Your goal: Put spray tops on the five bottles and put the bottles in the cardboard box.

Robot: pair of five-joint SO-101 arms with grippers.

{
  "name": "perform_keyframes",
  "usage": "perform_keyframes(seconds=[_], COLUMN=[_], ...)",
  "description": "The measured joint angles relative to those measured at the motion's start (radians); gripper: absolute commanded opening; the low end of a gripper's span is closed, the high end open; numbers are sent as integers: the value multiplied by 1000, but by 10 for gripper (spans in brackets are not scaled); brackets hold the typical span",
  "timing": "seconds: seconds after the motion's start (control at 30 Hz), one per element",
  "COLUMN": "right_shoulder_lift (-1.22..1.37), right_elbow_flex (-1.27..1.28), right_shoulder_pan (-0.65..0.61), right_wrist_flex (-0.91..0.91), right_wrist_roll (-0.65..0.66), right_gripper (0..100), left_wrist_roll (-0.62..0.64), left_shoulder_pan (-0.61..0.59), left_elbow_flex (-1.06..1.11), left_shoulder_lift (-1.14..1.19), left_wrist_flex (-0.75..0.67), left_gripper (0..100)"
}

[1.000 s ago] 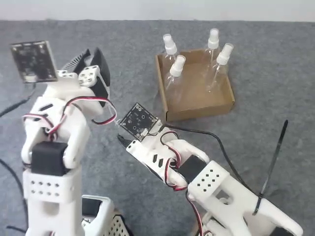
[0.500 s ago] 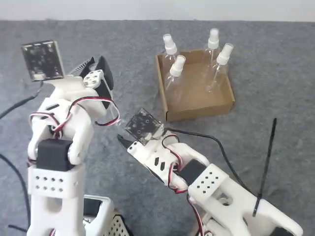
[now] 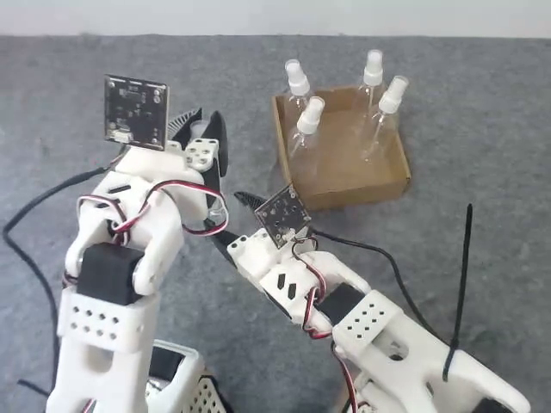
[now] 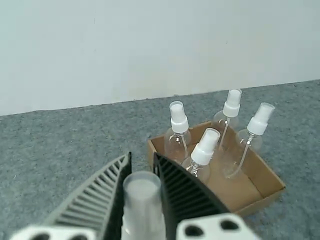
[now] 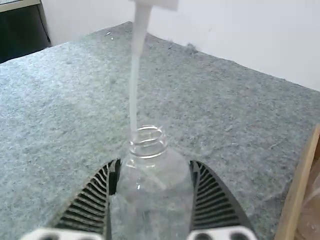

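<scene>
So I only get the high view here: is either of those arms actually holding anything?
Observer: Yes. The right gripper is shut on a bottle, clear, its neck open.
Visitor: And the other arm?
Observer: The left gripper grips a white spray top between its fingers.
Visitor: Are the two close together?
Observer: Very. The top's tube hangs straight down, with its tip at the bottle's neck.

High camera overlooking table (image 3: 482,103), wrist cameras low, close, cardboard box (image 3: 344,191) shared
</scene>
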Motion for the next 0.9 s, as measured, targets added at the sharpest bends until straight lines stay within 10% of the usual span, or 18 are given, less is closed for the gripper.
perform_keyframes(seconds=[0.3, 0.9], right_shoulder_lift=[-64, -130], right_elbow_flex=[61, 97], right_shoulder_pan=[0, 5], right_wrist_flex=[-29, -32], right_wrist_roll=[-68, -71], right_gripper=[6, 6], left_wrist_roll=[3, -94], left_shoulder_pan=[8, -121], left_elbow_flex=[32, -40], left_shoulder_lift=[0, 110], left_wrist_flex=[2, 28], left_gripper=[158, 94])
